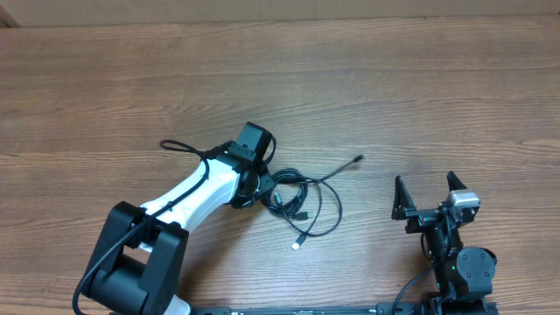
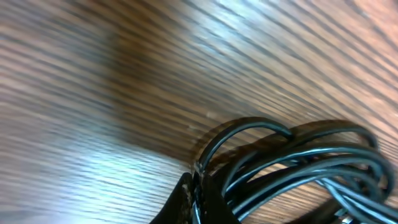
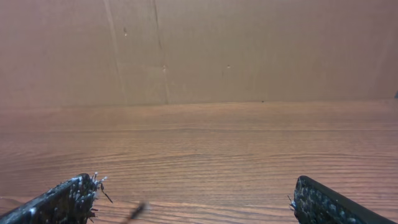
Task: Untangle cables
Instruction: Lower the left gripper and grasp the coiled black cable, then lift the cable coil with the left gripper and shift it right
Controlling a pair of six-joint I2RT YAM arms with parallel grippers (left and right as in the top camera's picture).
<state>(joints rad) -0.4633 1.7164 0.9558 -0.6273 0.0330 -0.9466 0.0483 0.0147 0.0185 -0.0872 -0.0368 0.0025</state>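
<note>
Item: cables [image 1: 289, 184], thin black cords, several strands. I found them looped loosely over one another in one bunch near the middle of the tabletop [image 1: 394, 70], nearer the robot's side than the far edge. Three ends ran free of the bunch:
- One cord reached out to the right and away from the robot, ending in a small dark plug [image 1: 359, 158].
- A second trailed toward the robot, ending in a silver-tipped plug [image 1: 296, 246].
- A third short plug [image 1: 302, 216] lay inside the loops.

In the left wrist view the cables [image 2: 311, 155] filled the lower right as glossy parallel arcs. They converged at the dark fingertips [image 2: 189, 200].

Item: left hand [image 1: 260, 185], at the left edge of the bunch, pointing down from the white left arm [image 1: 197, 192]. I read it as closed on the cables, because the strands ran straight into its tip. The wrist view was blurred.

Item: right hand [image 1: 425, 180], well apart from the cables, to their right. Its jaws were spread wide and it held nothing. In its own view the right hand [image 3: 196, 211] showed one black finger at each lower corner, with bare wood grain between them.

Item: tabletop, brown wood grain running side to side.

Item: plain brown wall [image 3: 249, 50] behind the far edge of the tabletop, seen from the right wrist.
</note>
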